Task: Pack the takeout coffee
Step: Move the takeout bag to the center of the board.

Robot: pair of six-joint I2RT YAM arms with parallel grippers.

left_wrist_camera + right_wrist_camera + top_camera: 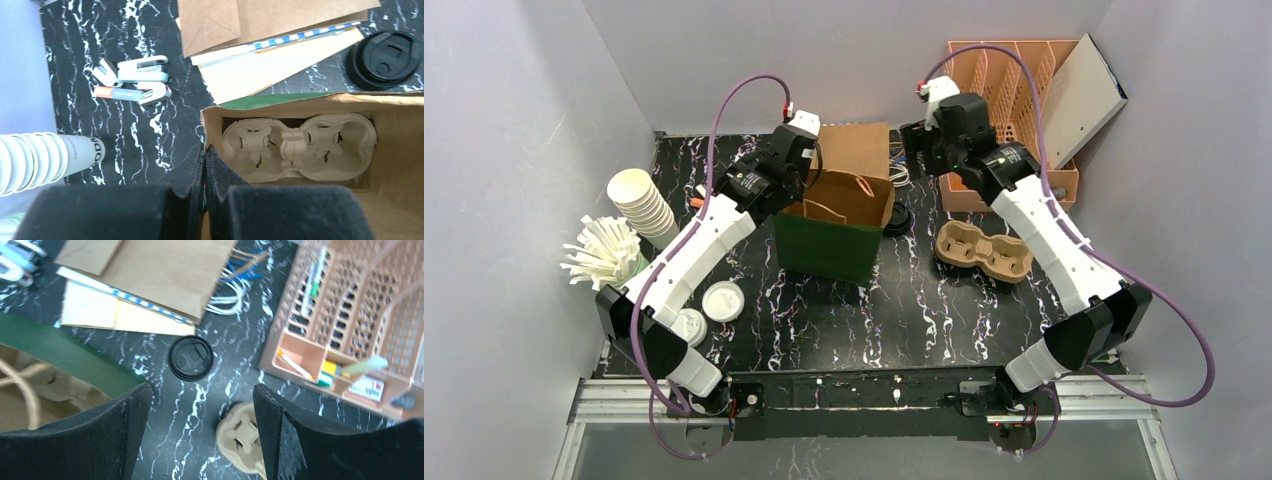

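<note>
Bag check: green paper bag [829, 245] upright at mid-desk [904, 320], mouth open, rope handles standing above the rim. Inside, flat on the bottom: pulp cup carrier [298, 146], two wells facing up, fitted close between the bag's walls.

Left tool [204, 159]: closed tight, pinching the bag's rim at a corner of the mouth, paper wall caught between the fingers. From the overhead view, sits at the bag's back left edge.

Right tool [198, 405]: jaws wide apart, gripping nothing. Hangs above the desk, right of the bag and behind it, looking down on black lid [190, 358].

Black lid: flat on the desk, just beside the bag's right wall.

Second carrier [984, 252]: on the desk right of the bag, near the black lid, wells up.

Other items noted:
- stack of paper cups [644, 203], tilted, at the left edge
- white lids [722, 300], on the desk beside the left arm
- bundle of white straws [602, 250], far left
- flat brown bags [856, 140], behind the green bag
- white clips [132, 80], loose on the desk, left of the flat bags
- peach organiser [1014, 110], back right corner
</note>
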